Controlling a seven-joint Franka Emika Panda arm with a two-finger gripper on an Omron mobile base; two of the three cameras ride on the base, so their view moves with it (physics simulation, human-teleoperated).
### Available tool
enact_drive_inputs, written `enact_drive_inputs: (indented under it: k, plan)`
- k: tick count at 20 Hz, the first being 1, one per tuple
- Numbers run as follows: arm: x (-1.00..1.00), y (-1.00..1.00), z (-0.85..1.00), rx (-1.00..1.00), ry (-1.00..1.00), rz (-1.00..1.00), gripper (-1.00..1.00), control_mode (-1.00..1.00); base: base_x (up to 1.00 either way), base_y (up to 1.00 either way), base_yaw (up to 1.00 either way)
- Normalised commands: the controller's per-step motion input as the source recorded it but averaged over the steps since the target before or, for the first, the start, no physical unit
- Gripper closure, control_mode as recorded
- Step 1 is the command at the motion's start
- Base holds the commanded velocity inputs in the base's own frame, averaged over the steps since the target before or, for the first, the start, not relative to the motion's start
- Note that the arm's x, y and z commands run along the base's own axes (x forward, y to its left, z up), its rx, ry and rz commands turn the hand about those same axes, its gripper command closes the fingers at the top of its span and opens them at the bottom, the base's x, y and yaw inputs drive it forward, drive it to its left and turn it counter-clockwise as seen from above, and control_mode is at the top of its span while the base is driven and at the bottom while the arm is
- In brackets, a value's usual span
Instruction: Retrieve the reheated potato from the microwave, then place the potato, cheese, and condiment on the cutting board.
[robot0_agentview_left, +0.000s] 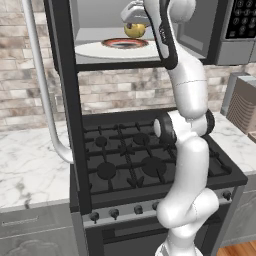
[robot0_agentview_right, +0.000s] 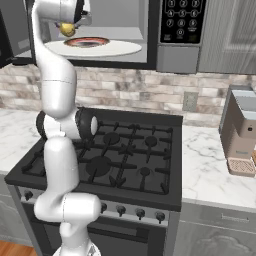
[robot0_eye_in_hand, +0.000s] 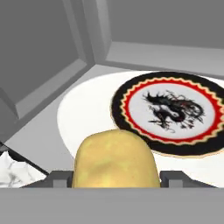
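Inside the open microwave (robot0_agentview_left: 210, 45) I've got the pincer (robot0_eye_in_hand: 116, 178) clamped on the potato (robot0_eye_in_hand: 114, 158), lifted just above the turntable plate (robot0_eye_in_hand: 83, 109) (decorated dish (robot0_eye_in_hand: 171, 111) beyond it); next comes backing straight out toward me.

Kitchen: gas stove (robot0_agentview_left: 145, 160), microwave (robot0_agentview_right: 165, 35).

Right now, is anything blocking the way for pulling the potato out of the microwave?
Nothing visible blocks it. The potato sits between the fingers of the gripper, lifted above the turntable in front of the decorated plate. The microwave door is swung open, so the path outward looks free.
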Motion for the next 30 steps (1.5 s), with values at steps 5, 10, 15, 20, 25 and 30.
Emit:
enact_drive_inputs:
  k: [5,10,15,20,25,30]
  plan:
    - [-0.94,-0.16,-0.4,0.0,-0.01,0.04,1.0,-1.0,0.0,0.0,0.0]
    - [-0.94,-0.16,-0.38,0.0,-0.04,0.03,1.0,-1.0,0.0,0.0,0.0]
    - [-0.93,-0.19,-0.29,0.0,-0.04,0.01,1.0,-1.0,0.0,0.0,0.0]
    - [-0.94,-0.21,-0.32,0.0,-0.12,0.0,1.0,-1.0,0.0,0.0,0.0]
    - [-0.94,-0.18,-0.37,0.0,-0.19,0.0,1.0,-1.0,0.0,0.0,0.0]
    - [-0.78,-0.09,-0.47,0.0,-0.21,-0.07,1.0,-1.0,0.0,0.0,0.0]
